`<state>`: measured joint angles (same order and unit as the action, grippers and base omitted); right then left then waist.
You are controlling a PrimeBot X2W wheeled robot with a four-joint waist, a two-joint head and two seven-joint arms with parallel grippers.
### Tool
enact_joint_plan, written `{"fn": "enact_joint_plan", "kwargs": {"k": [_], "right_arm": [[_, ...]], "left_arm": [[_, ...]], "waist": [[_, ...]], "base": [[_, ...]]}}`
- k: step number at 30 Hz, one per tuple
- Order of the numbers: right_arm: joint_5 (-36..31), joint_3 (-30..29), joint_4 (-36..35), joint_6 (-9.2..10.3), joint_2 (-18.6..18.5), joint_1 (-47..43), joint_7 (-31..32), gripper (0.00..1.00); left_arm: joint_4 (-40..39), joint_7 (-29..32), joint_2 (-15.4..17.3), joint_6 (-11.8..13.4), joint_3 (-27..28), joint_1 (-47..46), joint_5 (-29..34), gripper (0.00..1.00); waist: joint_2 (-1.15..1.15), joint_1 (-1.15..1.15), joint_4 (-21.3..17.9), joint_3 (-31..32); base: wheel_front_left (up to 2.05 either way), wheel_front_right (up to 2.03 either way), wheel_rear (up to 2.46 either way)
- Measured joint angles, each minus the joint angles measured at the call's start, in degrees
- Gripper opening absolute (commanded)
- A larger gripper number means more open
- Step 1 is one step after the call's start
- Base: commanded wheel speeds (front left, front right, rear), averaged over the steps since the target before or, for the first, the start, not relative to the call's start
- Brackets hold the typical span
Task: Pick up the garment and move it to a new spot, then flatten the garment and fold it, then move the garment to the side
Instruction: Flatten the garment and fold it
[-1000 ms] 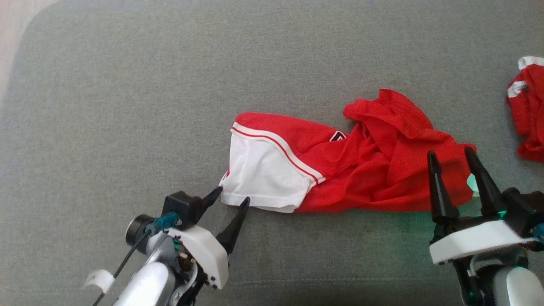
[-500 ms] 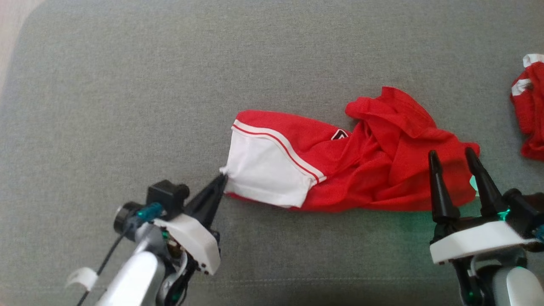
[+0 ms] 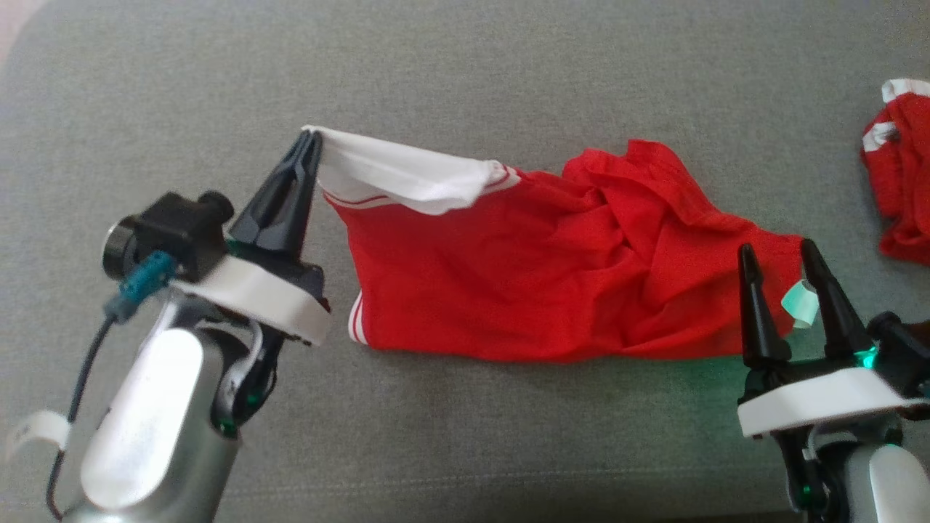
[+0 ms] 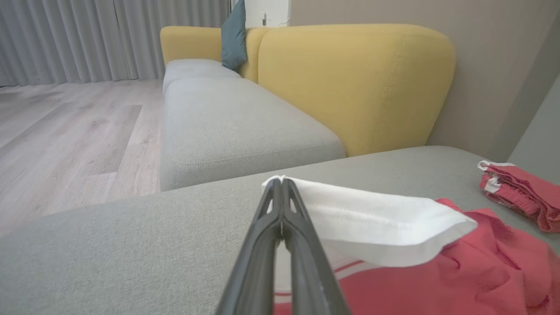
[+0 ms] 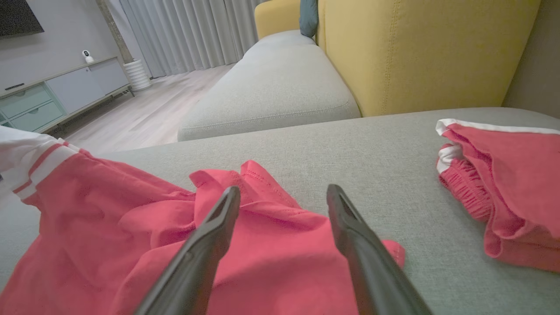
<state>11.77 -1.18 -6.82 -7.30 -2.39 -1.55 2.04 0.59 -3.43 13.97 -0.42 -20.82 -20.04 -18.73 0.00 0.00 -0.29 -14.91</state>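
Two dark-fingered claws work over a grey upholstered cushion [image 3: 465, 65] in the head view. The left gripper [image 3: 312, 138] pinches the raised white corner of a red mesh garment with white striped trim [image 3: 508, 276], the rest lying across the cushion; the right gripper [image 3: 776, 250] stands parted at its crumpled end. A second red-and-white garment [image 3: 901, 196] lies well apart. Left wrist view: the claw is clamped on the white hem, before a mustard-yellow sofa back [image 4: 354, 83]. Right wrist view: the parted claw frames red fabric, gripping nothing.
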Motion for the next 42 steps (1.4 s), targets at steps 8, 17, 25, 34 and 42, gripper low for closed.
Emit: {"fn": "enact_joint_plan", "kwargs": {"k": [8,17,25,34,42], "right_arm": [[0.9,-0.9,0.5,0.00,0.0,0.9,-0.3,1.00],[0.9,-0.6,2.0,0.00,0.0,3.5,-1.1,1.00],[-1.6,0.5,1.7,0.00,0.0,3.7,-1.9,1.00],[-4.6,1.4,0.7,0.00,0.0,4.2,-0.3,1.00],[-4.8,1.5,0.3,0.00,-0.1,1.6,1.0,1.00]], "left_arm": [[13.8,-0.8,-1.4,-0.7,2.5,-2.3,-3.9,0.00],[33.2,-5.4,-5.9,-4.7,3.1,-13.8,-8.3,1.00],[29.3,-10.9,-4.9,-0.7,3.6,-12.3,-1.8,1.00],[11.6,-11.2,-3.6,3.1,7.0,6.2,3.5,1.00],[7.9,-11.2,-3.5,4.0,7.0,12.3,3.7,1.00]], "waist": [[0.00,0.00,-0.9,-2.6],[0.00,0.01,-1.2,-5.8],[0.00,0.00,-1.1,-3.5],[0.00,0.00,0.2,0.8],[0.00,0.00,1.6,3.4]], "base": [[0.00,0.00,0.00],[0.00,0.00,0.00],[0.00,0.00,0.00],[0.00,0.00,0.00],[0.00,0.00,0.00]]}}
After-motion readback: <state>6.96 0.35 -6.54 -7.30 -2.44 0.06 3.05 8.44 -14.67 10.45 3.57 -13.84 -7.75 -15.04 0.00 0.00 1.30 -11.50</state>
